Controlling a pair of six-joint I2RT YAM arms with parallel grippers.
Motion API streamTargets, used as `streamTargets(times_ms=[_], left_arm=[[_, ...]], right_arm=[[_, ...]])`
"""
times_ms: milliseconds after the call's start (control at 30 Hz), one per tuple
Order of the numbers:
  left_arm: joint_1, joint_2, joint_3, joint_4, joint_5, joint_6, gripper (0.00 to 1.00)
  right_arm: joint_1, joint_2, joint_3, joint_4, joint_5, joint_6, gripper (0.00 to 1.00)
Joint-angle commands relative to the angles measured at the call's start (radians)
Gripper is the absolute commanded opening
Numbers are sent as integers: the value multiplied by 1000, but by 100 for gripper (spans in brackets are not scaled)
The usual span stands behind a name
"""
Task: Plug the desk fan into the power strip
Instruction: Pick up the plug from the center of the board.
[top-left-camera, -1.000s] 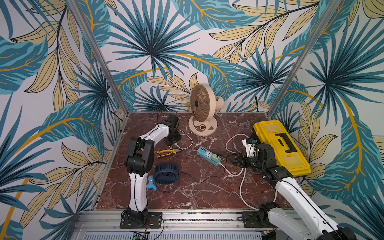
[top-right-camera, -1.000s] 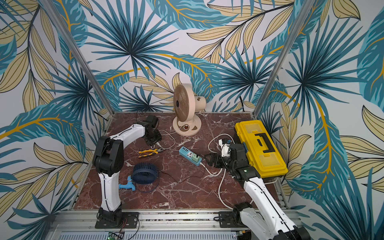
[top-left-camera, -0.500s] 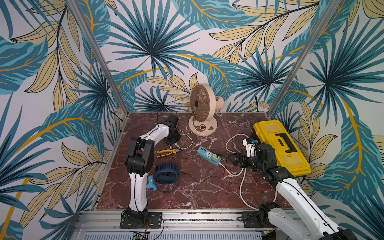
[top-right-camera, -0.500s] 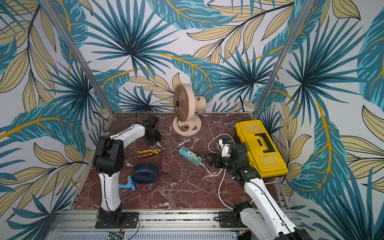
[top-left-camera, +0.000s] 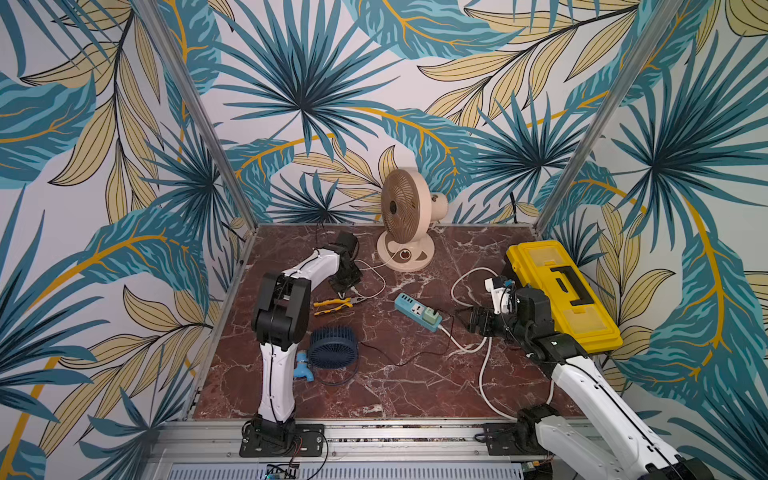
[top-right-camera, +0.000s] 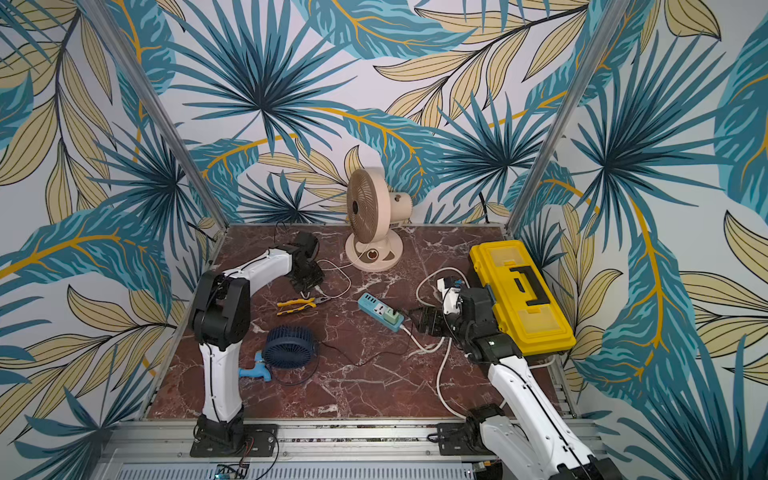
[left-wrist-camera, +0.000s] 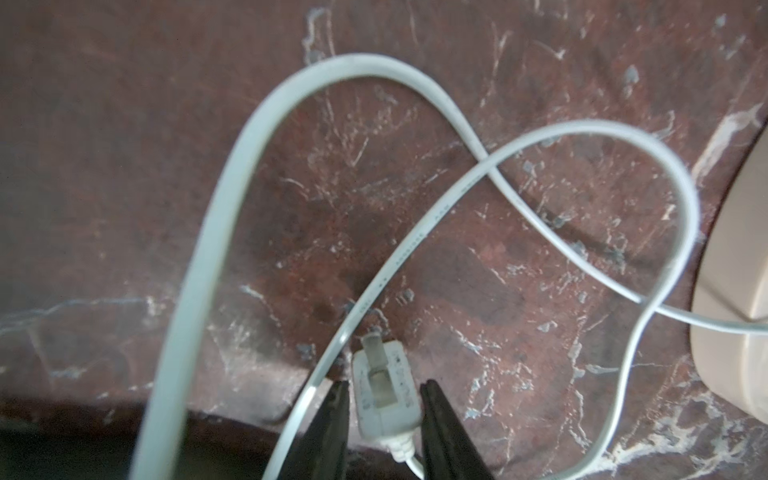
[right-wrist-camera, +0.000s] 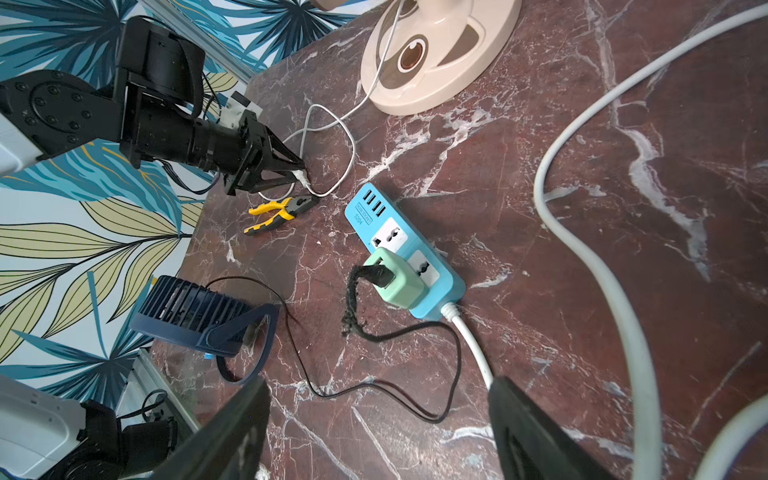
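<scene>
The beige desk fan (top-left-camera: 401, 208) (top-right-camera: 365, 205) stands at the back of the table; its base (right-wrist-camera: 453, 54) shows in the right wrist view. Its thin white cord (left-wrist-camera: 457, 187) loops over the marble to a white two-pin plug (left-wrist-camera: 384, 386). My left gripper (top-left-camera: 347, 289) (left-wrist-camera: 384, 395) (right-wrist-camera: 301, 172) is closing on that plug, low at the table, left of the fan. The light-blue power strip (top-left-camera: 415, 309) (top-right-camera: 378, 309) (right-wrist-camera: 399, 237) lies mid-table with a green adapter (right-wrist-camera: 397, 278) in one socket and one white socket free. My right gripper (top-left-camera: 465, 318) (right-wrist-camera: 379, 382) hangs open just right of the strip.
Yellow-handled pliers (top-left-camera: 332, 303) lie just in front of the left gripper, left of the strip. A dark blue small fan (top-left-camera: 332, 347) lies by the left arm, its black cable running to the green adapter. The strip's thick white cord (top-left-camera: 482, 365) curls at front right. A yellow toolbox (top-left-camera: 561, 291) sits along the right edge.
The left gripper's jaws have closed in around the white plug. Both arms have stayed almost where they were.
</scene>
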Motion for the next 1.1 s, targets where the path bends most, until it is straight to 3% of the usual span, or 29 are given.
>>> streamTargets(times_ms=[0, 167, 367, 567, 833, 1067], left_arm=[[-3, 20, 9, 9, -7, 4, 23], [-5, -17, 10, 18, -2, -4, 11], [-5, -104, 35, 43, 58, 1, 4], [-5, -222, 9, 53, 120, 7, 2], [-4, -352, -85, 73, 276, -5, 1], [4, -410, -121, 75, 439, -69, 0]], right_arm=[[-1, -17, -27, -4, -18, -15, 85], [0, -20, -32, 10, -38, -19, 85], [5, -22, -48, 69, -85, -28, 86], [74, -43, -23, 99, -6, -80, 86], [287, -60, 91, 67, 186, -182, 81], [470, 139, 239, 139, 261, -283, 79]])
